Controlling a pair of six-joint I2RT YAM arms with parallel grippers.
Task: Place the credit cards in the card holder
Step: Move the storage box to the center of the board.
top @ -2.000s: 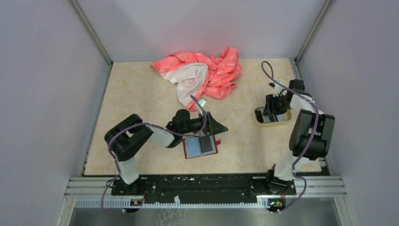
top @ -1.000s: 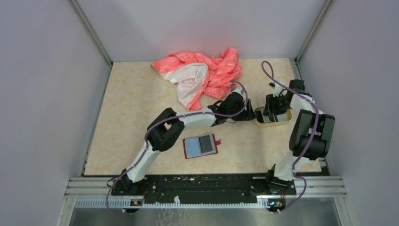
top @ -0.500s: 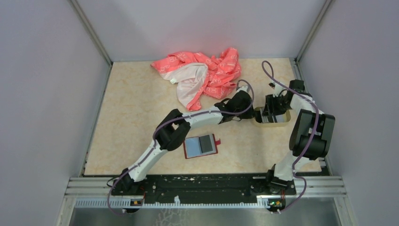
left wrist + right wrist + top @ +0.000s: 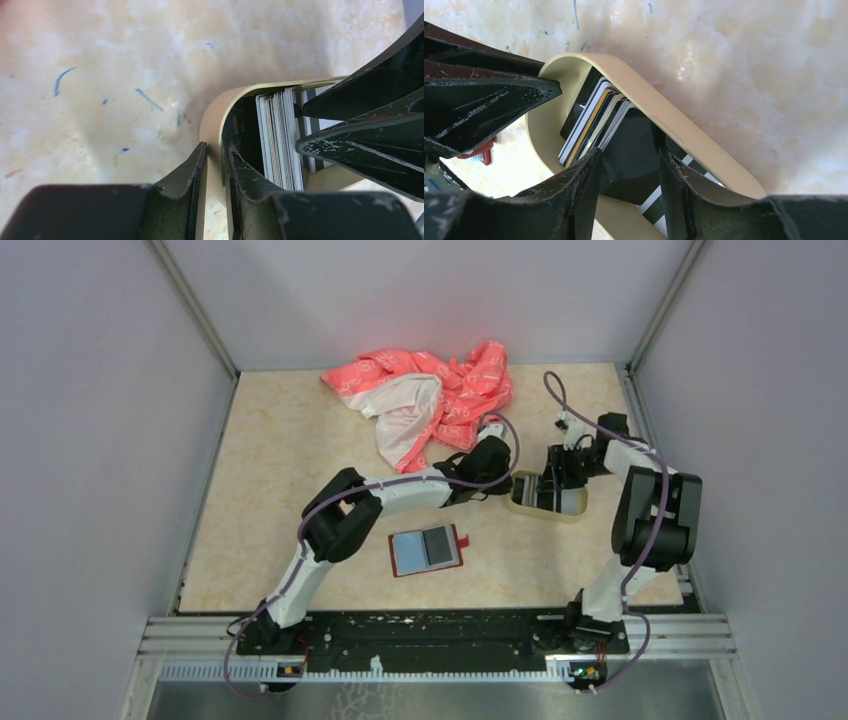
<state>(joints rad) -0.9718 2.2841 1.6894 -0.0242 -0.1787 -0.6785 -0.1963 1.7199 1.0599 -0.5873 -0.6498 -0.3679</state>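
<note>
Dragging tray (image 4: 521, 507) leftward, left claw (image 4: 216, 148) pinching rim; card holder (image 4: 427, 550) unmoved.

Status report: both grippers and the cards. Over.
Left gripper pinching beige tray rim. Right gripper inside tray, straddling black credit cards, grip unclear. Card holder lies open, apart from tray. Nothing between them.

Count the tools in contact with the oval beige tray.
2. The left tool pinches the end wall of the oval beige tray, one finger inside, one outside; the right tool reaches inside it, fingers straddling the black credit cards. Neither is hidden.
</note>
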